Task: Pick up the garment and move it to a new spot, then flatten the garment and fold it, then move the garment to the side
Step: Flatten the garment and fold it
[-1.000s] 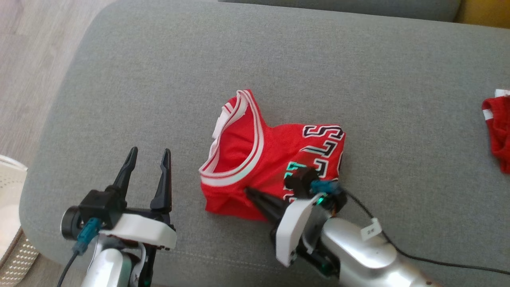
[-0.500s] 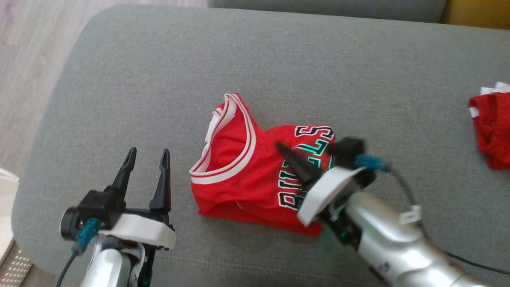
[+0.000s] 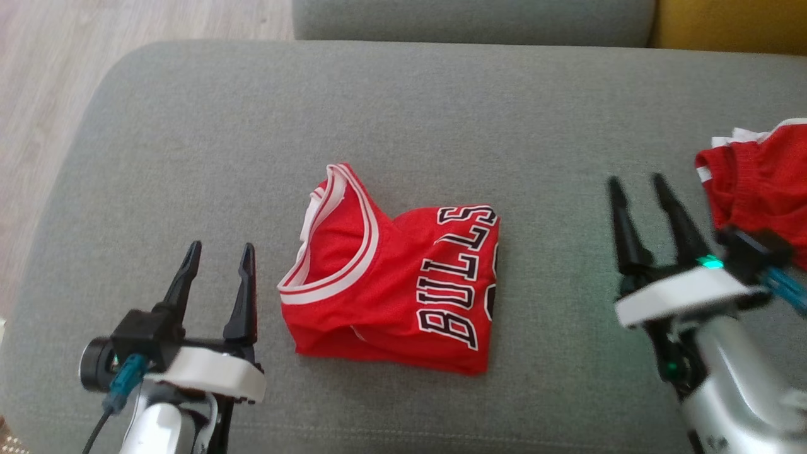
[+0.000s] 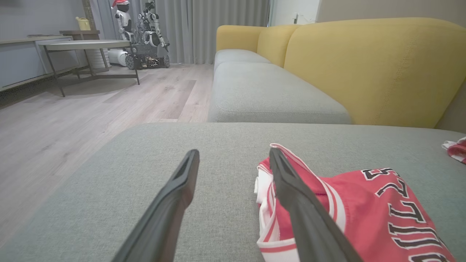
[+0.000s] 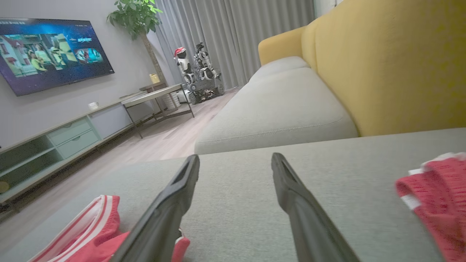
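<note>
The garment (image 3: pixel 391 284), a red jersey with white trim and "BULLS" lettering, lies folded on the grey sofa cushion (image 3: pixel 403 113). To its left my left gripper (image 3: pixel 217 252) stands open and empty, its right finger (image 4: pixel 291 189) overlapping the jersey's collar (image 4: pixel 327 203) in the left wrist view. My right gripper (image 3: pixel 640 186) is open and empty, well to the right of the jersey, apart from it. The right wrist view shows the jersey's edge (image 5: pixel 91 225) at lower left of that gripper (image 5: pixel 235 163).
A second red garment (image 3: pixel 763 189) lies at the cushion's right edge, close to my right gripper (image 5: pixel 437 196). A yellow sofa back (image 4: pixel 364 65) rises behind. Wooden floor (image 3: pixel 44 94) lies left of the cushion, with a table (image 4: pixel 87 47) and another robot (image 4: pixel 142 32) farther off.
My right gripper let go of the jersey, opened, and swung away to the right. The jersey now lies flat and folded. The head camera shifted slightly. The left gripper stayed put.
</note>
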